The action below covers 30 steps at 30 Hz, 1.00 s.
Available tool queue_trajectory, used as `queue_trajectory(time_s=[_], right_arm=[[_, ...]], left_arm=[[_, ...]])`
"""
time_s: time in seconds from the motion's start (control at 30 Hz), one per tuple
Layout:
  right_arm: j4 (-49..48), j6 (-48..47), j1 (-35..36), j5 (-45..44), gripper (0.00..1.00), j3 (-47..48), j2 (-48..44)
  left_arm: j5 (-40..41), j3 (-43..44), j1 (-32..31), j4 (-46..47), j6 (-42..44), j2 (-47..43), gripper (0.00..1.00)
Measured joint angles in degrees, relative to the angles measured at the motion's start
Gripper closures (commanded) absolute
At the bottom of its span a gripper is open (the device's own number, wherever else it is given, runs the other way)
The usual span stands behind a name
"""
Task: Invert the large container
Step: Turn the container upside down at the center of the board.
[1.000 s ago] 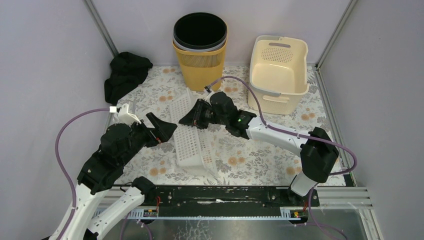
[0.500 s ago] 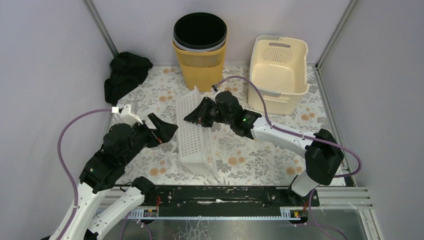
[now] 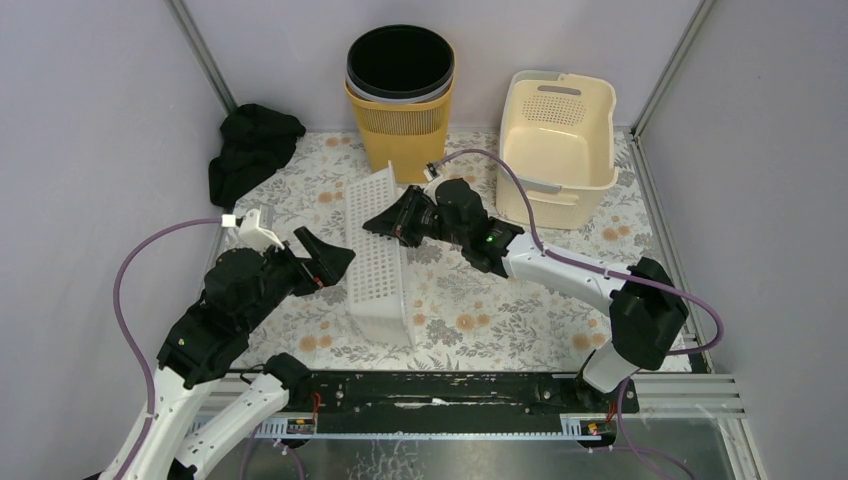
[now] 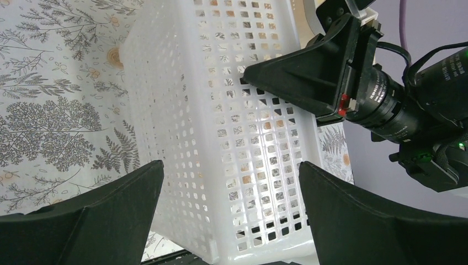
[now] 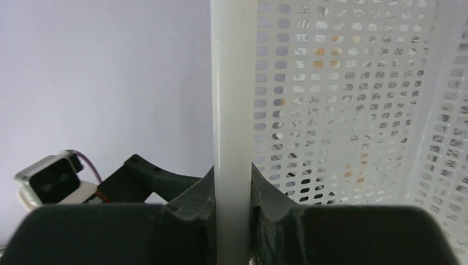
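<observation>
White basket (image 3: pixel 378 262) rim pinched by right gripper (image 5: pixel 232 192); left gripper (image 4: pixel 230 167) spread wide just beside it; floral tablecloth (image 3: pixel 480 300) below, lilac walls (image 3: pixel 100 100) around

Count: one crate (image 3: pixel 378 262), white, rim in the right pincer (image 3: pixel 388 222). One tub (image 3: pixel 556 140), cream, beyond that pincer and to its right. Two bins counted, a yellow bin (image 3: pixel 400 135) with a black bin (image 3: pixel 400 60) nested inside, beyond the right pincer. A grey rim (image 3: pixel 352 84) shows between them; third bin uncertain. One cloth (image 3: pixel 250 150), black, beyond the left pincer (image 3: pixel 318 265). Pincers: two.
</observation>
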<state>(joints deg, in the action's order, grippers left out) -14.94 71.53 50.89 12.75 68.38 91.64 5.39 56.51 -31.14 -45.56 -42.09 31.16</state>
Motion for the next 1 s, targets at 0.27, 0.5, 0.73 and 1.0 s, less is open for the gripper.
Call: queue_trajectory(time_s=[0.27,0.5,0.73,1.0], right_arm=[[-11.47,6.82,-0.39,0.66,1.0,-2.82,0.5],[-25.59,15.41,-0.44,2.05,1.0,-5.7,6.12],[-39.87,22.21,-0.48,2.32,1.0,-6.25,14.58],[-53.57,27.61,-0.5,1.27,0.99,-8.59,20.31]], left_arm=[[0.0,0.02,0.0,0.0,-0.02,-0.04,0.0],[0.0,0.02,0.0,-0.02,-0.02,-0.04,0.0],[0.0,0.04,0.0,-0.02,-0.04,0.13,0.0],[-0.02,1.22,0.0,-0.11,-0.02,1.05,0.0]])
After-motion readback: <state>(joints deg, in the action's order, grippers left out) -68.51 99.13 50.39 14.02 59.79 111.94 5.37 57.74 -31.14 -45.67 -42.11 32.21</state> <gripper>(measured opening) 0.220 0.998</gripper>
